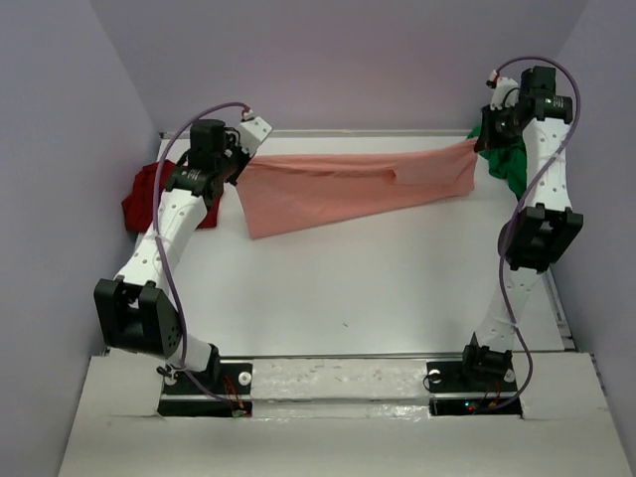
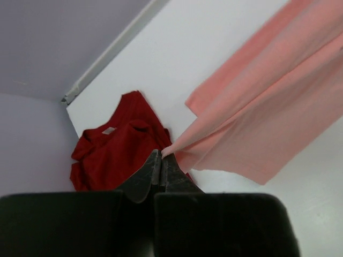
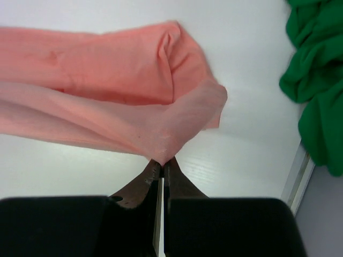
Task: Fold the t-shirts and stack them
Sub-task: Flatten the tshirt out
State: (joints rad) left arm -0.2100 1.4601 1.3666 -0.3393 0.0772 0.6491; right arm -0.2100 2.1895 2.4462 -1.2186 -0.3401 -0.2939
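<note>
The salmon-pink t-shirt (image 1: 348,189) hangs stretched between both arms across the far part of the table. My left gripper (image 2: 161,156) is shut on its left corner, and the cloth (image 2: 268,107) fans away from the tips. My right gripper (image 3: 162,163) is shut on the right end, where the pink cloth (image 3: 134,91) bunches above the tips. The dark red t-shirt (image 1: 142,199) lies crumpled at the far left, also in the left wrist view (image 2: 118,150). The bright green t-shirt (image 1: 507,164) lies bunched at the far right, seen too in the right wrist view (image 3: 316,80).
Lilac walls close in the white table (image 1: 348,288) on the left, back and right. A metal rail (image 3: 297,176) runs along the table's right edge beside the green shirt. Both arm bases (image 1: 338,388) stand at the near edge.
</note>
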